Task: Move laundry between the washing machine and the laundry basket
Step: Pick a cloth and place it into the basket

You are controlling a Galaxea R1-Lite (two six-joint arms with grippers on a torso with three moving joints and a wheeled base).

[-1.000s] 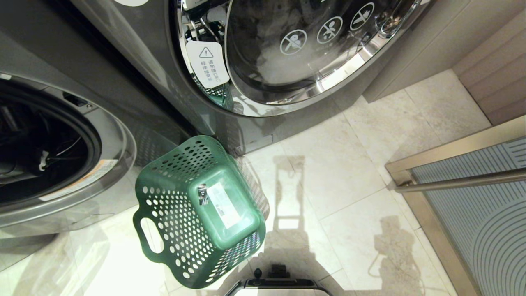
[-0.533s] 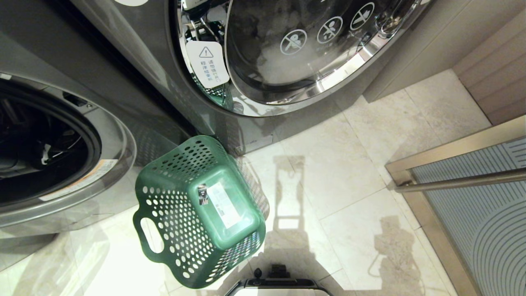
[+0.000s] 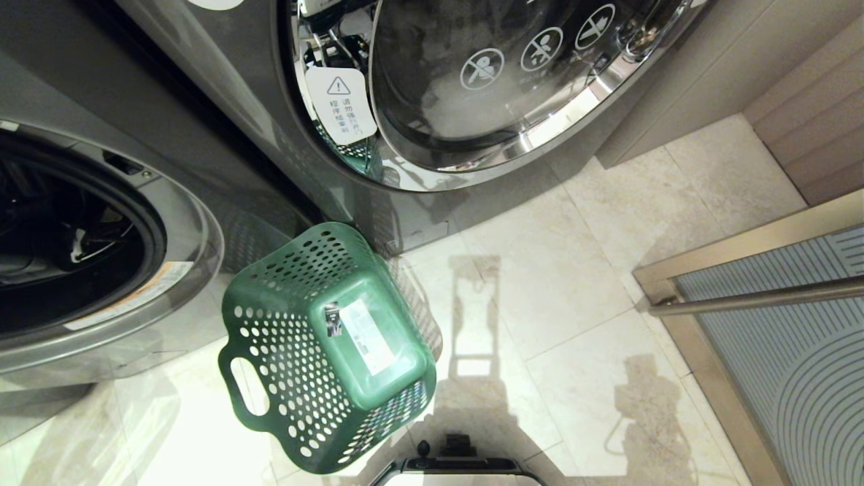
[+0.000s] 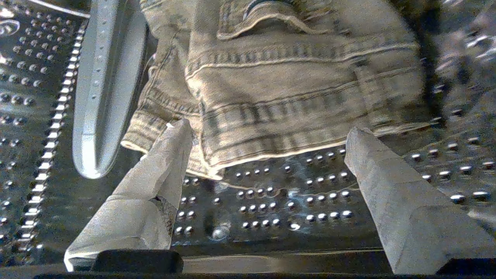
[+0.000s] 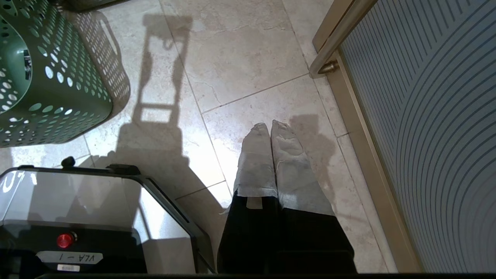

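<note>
Laundry (image 4: 294, 89): lies on drum floor, not held by left gripper (image 4: 267, 135), jaws now spread wide. Laundry basket (image 3: 324, 344): empty. Right gripper (image 5: 270, 131): parked, jaws closed.

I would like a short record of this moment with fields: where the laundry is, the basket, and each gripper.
laundry: beige-grey cloth bundle lying on the perforated drum wall, beside a grey drum paddle
left gripper: inside the drum, open, fingertips at the near edge of the cloth, nothing held
laundry basket: green, on the tile floor before the machines, no cloth visible inside
right gripper: shut, hanging over the floor, holding nothing
</note>
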